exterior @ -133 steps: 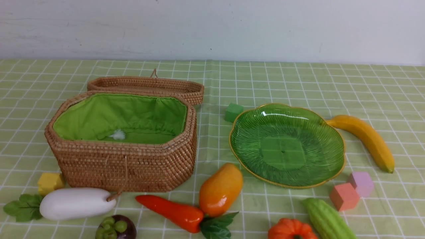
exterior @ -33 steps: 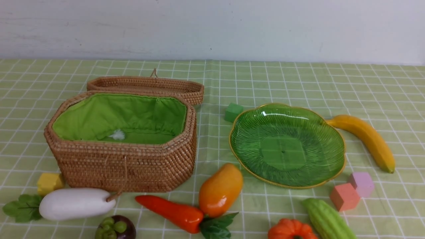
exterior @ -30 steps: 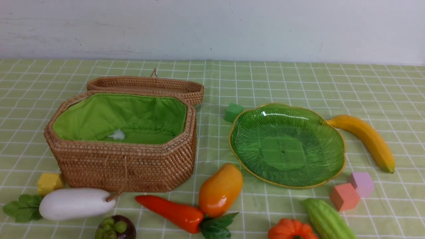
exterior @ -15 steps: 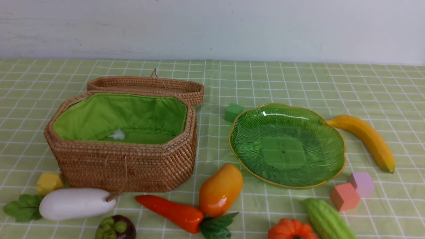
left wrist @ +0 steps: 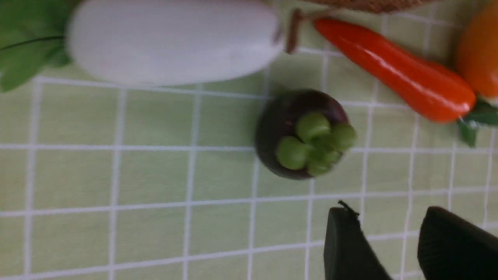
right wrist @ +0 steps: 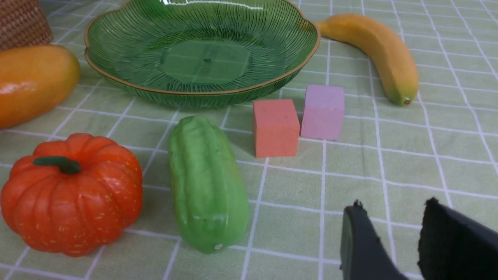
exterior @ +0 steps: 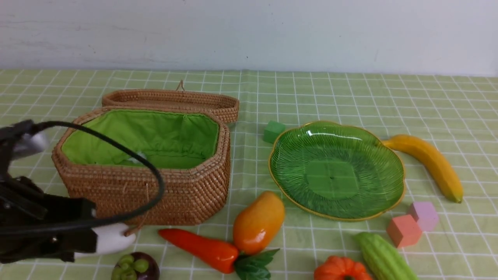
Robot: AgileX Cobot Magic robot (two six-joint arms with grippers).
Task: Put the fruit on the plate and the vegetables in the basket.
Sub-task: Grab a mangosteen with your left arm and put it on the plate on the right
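Sorting task: the left end effector [left wrist: 389, 221] set near the mangosteen [left wrist: 301, 134].
Its jaws are held parted and empty, presumably to admit the fruit; the radish [left wrist: 171, 41] lies beyond. The right end effector [right wrist: 393, 214] is likewise parted and empty near the gourd [right wrist: 206, 182]. No produce is yet seen in the basket [exterior: 155, 194] or on the plate [exterior: 334, 194].

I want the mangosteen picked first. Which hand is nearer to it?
Left. The left hand hangs just short of the mangosteen, open and empty. The right hand is over by the gourd and pumpkin, with the mangosteen outside its camera's view.
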